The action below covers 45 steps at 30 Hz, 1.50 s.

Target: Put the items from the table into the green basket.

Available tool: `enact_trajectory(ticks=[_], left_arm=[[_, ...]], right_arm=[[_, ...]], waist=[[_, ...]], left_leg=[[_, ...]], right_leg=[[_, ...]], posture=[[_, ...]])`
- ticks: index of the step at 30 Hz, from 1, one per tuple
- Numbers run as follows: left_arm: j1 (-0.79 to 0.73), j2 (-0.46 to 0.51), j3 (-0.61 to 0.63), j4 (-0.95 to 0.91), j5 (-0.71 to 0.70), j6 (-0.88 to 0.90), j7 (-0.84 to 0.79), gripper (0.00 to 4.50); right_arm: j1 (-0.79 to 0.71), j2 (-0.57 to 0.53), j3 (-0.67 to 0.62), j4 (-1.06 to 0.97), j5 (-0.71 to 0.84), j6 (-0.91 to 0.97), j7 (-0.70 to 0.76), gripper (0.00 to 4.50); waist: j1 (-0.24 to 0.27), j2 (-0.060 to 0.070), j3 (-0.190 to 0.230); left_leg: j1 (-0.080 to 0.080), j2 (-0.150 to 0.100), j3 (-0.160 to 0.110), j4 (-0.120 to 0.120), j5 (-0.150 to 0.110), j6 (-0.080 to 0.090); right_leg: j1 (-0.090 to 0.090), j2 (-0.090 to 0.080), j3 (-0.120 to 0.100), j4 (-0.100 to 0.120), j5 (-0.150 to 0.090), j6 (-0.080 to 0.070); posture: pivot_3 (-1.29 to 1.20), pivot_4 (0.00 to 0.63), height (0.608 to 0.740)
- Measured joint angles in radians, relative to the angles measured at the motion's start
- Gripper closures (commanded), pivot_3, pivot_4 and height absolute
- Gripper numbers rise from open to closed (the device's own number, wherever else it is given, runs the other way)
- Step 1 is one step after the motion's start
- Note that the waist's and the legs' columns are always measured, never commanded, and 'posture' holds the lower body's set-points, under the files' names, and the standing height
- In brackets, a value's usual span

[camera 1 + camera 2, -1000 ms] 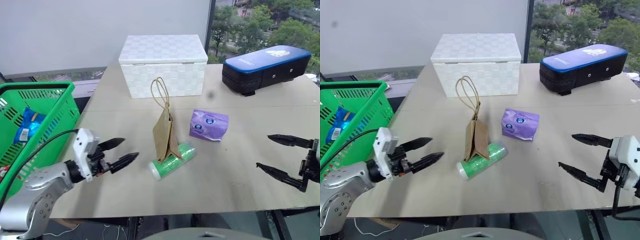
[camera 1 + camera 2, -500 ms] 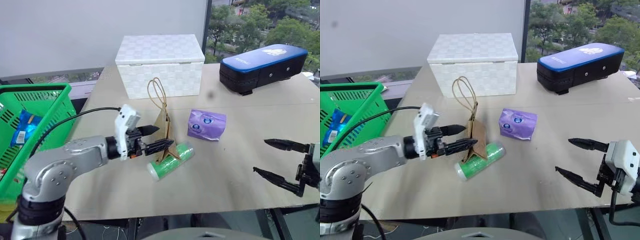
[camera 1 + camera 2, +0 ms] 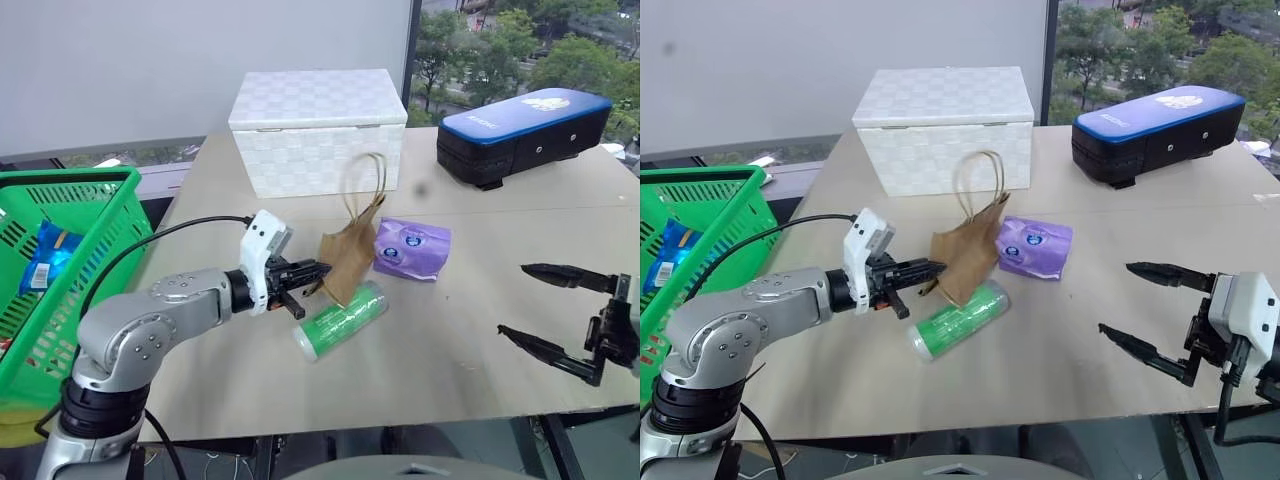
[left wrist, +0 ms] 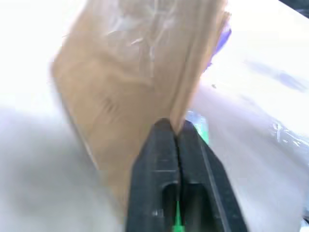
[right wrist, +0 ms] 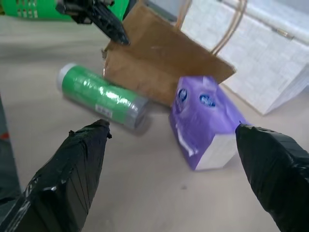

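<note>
Left gripper (image 3: 318, 270) reaches across the counter (image 3: 430, 340) with jaws pinched tight on the near edge of the brown paper bag (image 3: 350, 258). Bag tilts away from the gripper, string handles up, leaning toward the purple packet (image 3: 412, 248). Left wrist view confirms: black fingers (image 4: 157, 159) pressed together on the bag's fold.

Green roll (image 3: 340, 319) lies on its side on the counter, just beside the bag's lower edge, white end toward the near side. Purple packet sits flat just past the bag, touching or nearly touching it; cannot tell which.

Right gripper (image 3: 552, 310) hovers over the counter's near right edge, jaws spread wide, holding nothing, well apart from the items.

Green basket (image 3: 75, 187) stands off the counter's left side; a blue packet (image 3: 47, 256) lies inside. White woven box (image 3: 315, 128) and blue-topped black case (image 3: 525, 135) sit at the far side.
</note>
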Motion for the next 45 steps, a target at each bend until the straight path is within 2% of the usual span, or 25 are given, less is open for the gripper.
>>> enact_trajectory(ticks=[4, 8, 10, 12, 14, 17, 20, 21, 22, 23, 25, 28, 30, 33, 35, 40, 42, 45], left_arm=[[0.02, 0.027, 0.076, 0.062, 0.101, -0.113, -0.029, 4.43], [0.018, 0.09, 0.144, 0.225, 0.31, -0.292, -0.008, 4.43], [0.017, 0.121, 0.151, 0.325, 0.427, -0.409, -0.012, 4.43], [0.015, 0.125, 0.151, 0.36, 0.464, -0.45, -0.02, 4.43], [-0.018, 0.134, 0.09, 0.5, 0.598, -0.595, -0.045, 4.43], [-0.05, 0.134, 0.052, 0.671, 0.7, -0.727, -0.078, 3.6], [-0.024, 0.134, 0.064, 0.705, 0.713, -0.781, -0.134, 2.2], [0.013, 0.132, 0.106, 0.673, 0.67, -0.766, -0.17, 1.67], [0.028, 0.131, 0.121, 0.657, 0.647, -0.755, -0.186, 1.38], [0.076, 0.129, 0.171, 0.603, 0.578, -0.711, -0.232, 0.78], [0.17, 0.13, 0.27, 0.472, 0.421, -0.589, -0.312, 0.03], [0.261, 0.177, 0.34, 0.268, 0.222, -0.418, -0.395, 0.03], [0.267, 0.195, 0.346, 0.13, 0.114, -0.322, -0.405, 0.03], [0.217, 0.189, 0.221, -0.013, 0.05, -0.222, -0.366, 0.03], [0.122, 0.178, 0.05, -0.039, 0.063, -0.103, -0.283, 0.03], [-0.028, 0.133, -0.145, 0.024, 0.131, 0.012, -0.216, 0.03], [-0.068, 0.124, -0.197, 0.049, 0.153, 0.031, -0.223, 0.03], [-0.132, 0.113, -0.344, 0.099, 0.217, 0.064, -0.264, 0.03]], right_arm=[[-0.063, 0.0, 0.065, 0.002, 0.007, 0.014, -0.023, 0.0], [-0.136, 0.0, 0.145, 0.006, 0.006, 0.031, -0.046, 0.0], [-0.194, 0.001, 0.197, 0.013, 0.005, 0.041, -0.063, 0.0], [-0.213, 0.003, 0.218, 0.013, 0.005, 0.041, -0.068, 0.0], [-0.296, 0.021, 0.291, 0.032, -0.001, 0.049, -0.087, 0.0], [-0.338, 0.028, 0.346, 0.037, -0.013, 0.052, -0.101, 0.0], [-0.341, 0.03, 0.355, 0.048, -0.02, 0.055, -0.102, 0.0], [-0.34, 0.03, 0.356, 0.048, -0.02, 0.054, -0.102, 0.0], [-0.335, 0.029, 0.354, 0.049, -0.02, 0.054, -0.102, 0.0], [-0.323, 0.029, 0.352, 0.051, -0.021, 0.055, -0.101, 0.0], [-0.299, 0.029, 0.338, 0.052, -0.022, 0.053, -0.1, 0.0], [-0.277, 0.029, 0.324, 0.054, -0.022, 0.05, -0.1, 0.0], [-0.274, 0.03, 0.322, 0.054, -0.022, 0.047, -0.1, 0.0], [-0.252, 0.029, 0.311, 0.052, -0.019, 0.042, -0.097, 0.0], [-0.224, 0.014, 0.29, 0.044, -0.015, 0.043, -0.086, 0.0], [-0.103, -0.024, 0.197, 0.012, -0.011, 0.049, -0.047, 0.0], [-0.048, -0.032, 0.163, 0.004, -0.01, 0.053, -0.027, 0.0], [0.043, -0.059, 0.107, -0.005, -0.021, 0.055, 0.028, 0.0]], waist=[[0.001, 0.0, 0.0], [0.003, 0.0, 0.0], [0.006, 0.0, 0.0], [0.009, 0.0, 0.0], [0.026, -0.002, -0.001], [0.035, -0.002, -0.001], [0.038, -0.003, -0.002], [0.038, -0.003, -0.002], [0.037, -0.005, -0.003], [0.035, -0.006, -0.004], [0.032, -0.007, -0.005], [0.037, -0.008, -0.005], [0.048, -0.006, -0.006], [0.061, -0.004, -0.008], [0.059, -0.003, -0.007], [0.027, -0.002, -0.007], [0.012, -0.002, -0.007], [0.0, -0.002, -0.006]], left_leg=[[0.0, 0.0, 0.0, 0.0, 0.0, 0.0], [0.0, 0.0, 0.0, 0.0, 0.0, 0.0], [0.001, 0.0, -0.001, 0.0, 0.0, 0.0], [0.0, 0.0, -0.002, 0.0, 0.0, 0.0], [-0.001, -0.003, -0.003, 0.0, 0.0, 0.0], [-0.001, -0.003, -0.005, 0.0, 0.0, 0.001], [-0.009, -0.003, -0.006, 0.0, -0.001, 0.001], [-0.013, -0.003, -0.006, 0.001, -0.001, 0.001], [-0.018, -0.002, -0.006, 0.002, 0.0, 0.0], [-0.019, -0.002, -0.006, 0.002, 0.001, -0.001], [-0.019, 0.0, -0.005, 0.001, 0.0, 0.0], [-0.019, 0.0, -0.005, 0.002, -0.003, 0.004], [-0.018, -0.002, -0.005, 0.002, -0.003, 0.004], [-0.015, -0.003, -0.005, 0.004, -0.002, 0.004], [-0.013, -0.002, -0.005, 0.005, -0.002, 0.003], [-0.01, 0.0, -0.005, 0.005, -0.002, 0.004], [-0.01, 0.001, -0.004, 0.005, -0.002, 0.004], [-0.01, 0.0, -0.003, 0.005, -0.002, 0.004]], right_leg=[[-0.001, 0.0, 0.0, 0.0, 0.0, 0.0], [-0.001, 0.001, 0.0, 0.0, 0.0, 0.0], [-0.003, -0.001, -0.001, 0.0, 0.0, 0.0], [-0.003, -0.002, -0.002, -0.001, 0.0, 0.0], [-0.004, -0.006, -0.004, -0.001, 0.001, -0.001], [-0.004, -0.007, -0.006, -0.001, 0.002, -0.004], [-0.01, -0.009, -0.008, -0.001, 0.003, -0.004], [-0.014, -0.009, -0.008, 0.0, 0.003, -0.004], [-0.02, -0.01, -0.008, 0.001, 0.003, -0.004], [-0.021, -0.01, -0.009, 0.001, 0.003, -0.004], [-0.022, -0.01, -0.009, 0.0, 0.003, -0.004], [-0.021, -0.012, -0.011, 0.0, 0.003, -0.004], [-0.02, -0.013, -0.011, 0.0, 0.003, -0.004], [-0.014, -0.011, -0.01, 0.0, 0.002, -0.002], [-0.009, -0.008, -0.011, 0.001, 0.001, 0.001], [-0.005, -0.003, -0.009, 0.001, 0.0, 0.0], [-0.005, -0.002, -0.008, 0.0, 0.0, 0.0], [-0.005, -0.002, -0.006, -0.001, 0.0, 0.0]], posture=[[-0.08, 0.004, 0.74], [-0.02, 0.0, 0.74], [-0.02, 0.0, 0.74], [0.01, 0.0, 0.74], [0.01, 0.0, 0.74], [0.0, 0.0, 0.74], [0.0, 0.0, 0.74], [0.0, 0.0, 0.74], [0.0, 0.0, 0.74], [0.02, 0.0, 0.74], [0.03, 0.0, 0.74], [0.03, 0.0, 0.74], [0.02, 0.0, 0.74], [-0.01, 0.006, 0.74], [-0.03, 0.01, 0.74], [-0.11, 0.021, 0.74], [-0.12, 0.024, 0.74], [-0.13, 0.023, 0.74]])
